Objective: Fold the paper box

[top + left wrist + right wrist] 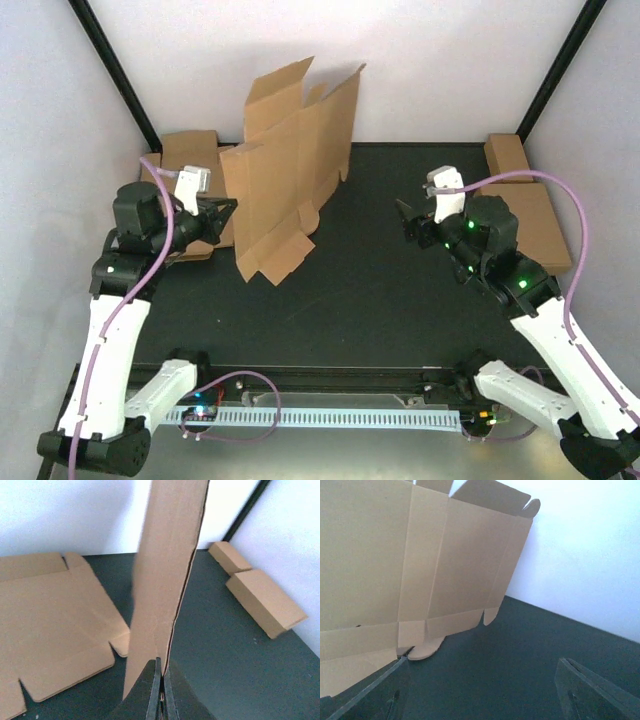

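The paper box (290,170) is a brown die-cut cardboard sheet held up above the dark mat, left of centre, with its lower flaps hanging clear of the mat. My left gripper (224,214) is shut on the sheet's left edge. In the left wrist view the cardboard (167,570) rises edge-on from between the closed jaws of that gripper (161,685). My right gripper (410,226) hovers open to the right, apart from the sheet. The right wrist view shows the sheet's creased panels (420,570) ahead of the gripper (482,690), with only mat between the spread fingers.
Another flat cardboard sheet (50,620) lies on the mat behind my left arm (190,150). Two small brown boxes (535,225) (505,155) sit at the right edge, also in the left wrist view (265,602) (227,557). White walls enclose the table.
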Action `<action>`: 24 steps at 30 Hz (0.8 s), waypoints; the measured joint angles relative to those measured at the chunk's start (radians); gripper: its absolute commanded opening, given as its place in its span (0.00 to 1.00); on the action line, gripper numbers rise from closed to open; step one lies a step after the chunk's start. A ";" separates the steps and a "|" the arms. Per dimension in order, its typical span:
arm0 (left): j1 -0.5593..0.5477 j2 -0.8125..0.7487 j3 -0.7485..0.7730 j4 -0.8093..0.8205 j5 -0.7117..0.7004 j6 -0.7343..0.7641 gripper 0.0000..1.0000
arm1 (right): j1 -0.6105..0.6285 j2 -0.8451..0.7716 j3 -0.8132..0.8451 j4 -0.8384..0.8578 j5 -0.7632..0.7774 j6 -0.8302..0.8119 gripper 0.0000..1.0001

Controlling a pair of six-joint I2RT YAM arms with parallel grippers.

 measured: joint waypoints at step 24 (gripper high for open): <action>-0.034 -0.073 -0.140 0.409 0.735 -0.491 0.02 | 0.000 -0.093 0.048 -0.082 0.123 -0.025 0.84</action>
